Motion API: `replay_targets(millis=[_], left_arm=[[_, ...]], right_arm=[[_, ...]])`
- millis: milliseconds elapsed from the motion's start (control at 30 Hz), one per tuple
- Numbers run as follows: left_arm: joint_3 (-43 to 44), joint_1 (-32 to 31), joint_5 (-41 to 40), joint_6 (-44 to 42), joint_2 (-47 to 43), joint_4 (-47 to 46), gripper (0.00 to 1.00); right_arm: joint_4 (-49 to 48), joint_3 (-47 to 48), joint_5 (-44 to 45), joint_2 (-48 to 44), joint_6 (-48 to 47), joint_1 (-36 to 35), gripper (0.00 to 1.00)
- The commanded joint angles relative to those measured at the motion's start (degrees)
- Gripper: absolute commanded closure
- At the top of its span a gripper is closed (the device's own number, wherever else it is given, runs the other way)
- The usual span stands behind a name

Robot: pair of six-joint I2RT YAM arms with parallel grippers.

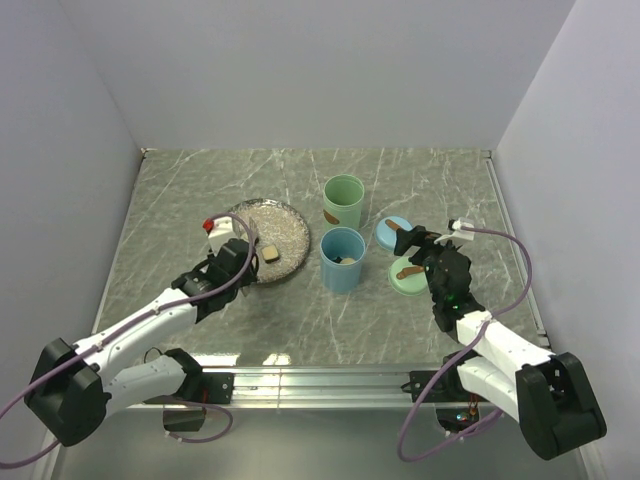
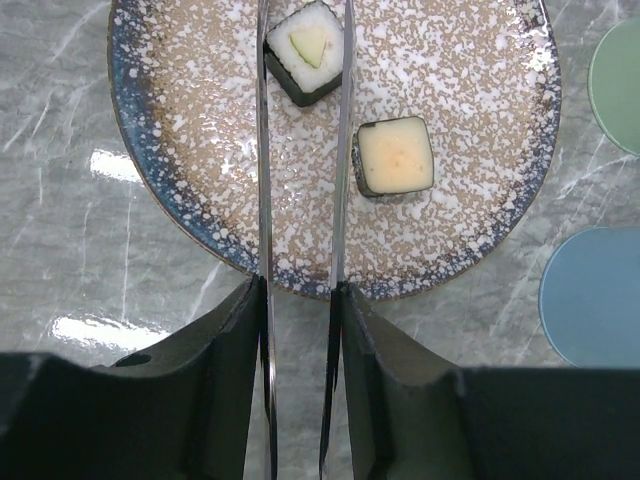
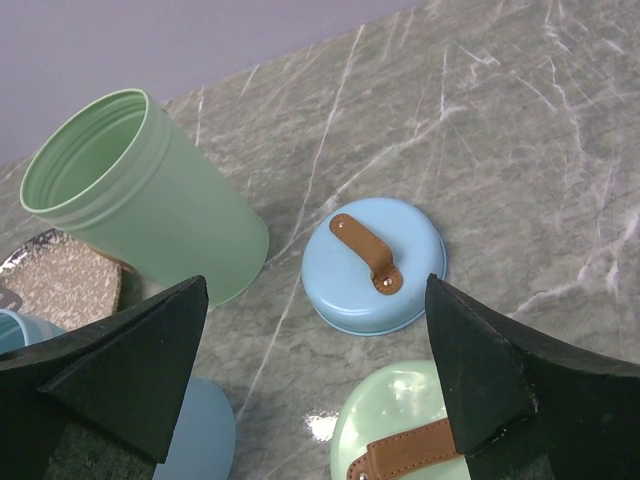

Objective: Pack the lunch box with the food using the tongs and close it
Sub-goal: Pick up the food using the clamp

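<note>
Two hazards: the tongs (image 2: 263,180), held in the left gripper (image 2: 300,300) and lightly clasping a roll (image 2: 305,48) between their tips, may drop it or knock its neighbour (image 2: 395,155) just outside them.

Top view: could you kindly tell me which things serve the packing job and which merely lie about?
Job: tongs, green-centred roll, yellow-topped cube, blue container, blue lid.
Lying about: green container; green lid; plate, merely carrying the food.
</note>
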State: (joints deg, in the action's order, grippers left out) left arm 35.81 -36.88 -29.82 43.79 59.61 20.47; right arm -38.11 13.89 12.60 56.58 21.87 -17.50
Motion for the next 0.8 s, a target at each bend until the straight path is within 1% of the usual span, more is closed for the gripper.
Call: replay_targets(millis=[0,167,467,767], left_arm=[[1.5,0.1,-0.4,-0.1,-2.7,-0.2,0.75],[2.5,0.1,0.1,-1.0,-5.3,-0.4,0.76],[4.4,0.1,1.9,-2.5,-6.8,-1.4,0.77],[9.5,-0.5,5.3,-5.7,-5.2,-4.9,0.78]], right_arm=[[-1.4,1.2,0.6,-1.6,0.2,-0.3,0.04],[-1.4,1.2,0.5,-1.6,0.2,-0.4,0.04],[-1.6,1.6,0.6,-0.8,0.2,-0.4,0.05],[-2.1,2.2,0.7,1.1,0.2,-0.4,0.04]])
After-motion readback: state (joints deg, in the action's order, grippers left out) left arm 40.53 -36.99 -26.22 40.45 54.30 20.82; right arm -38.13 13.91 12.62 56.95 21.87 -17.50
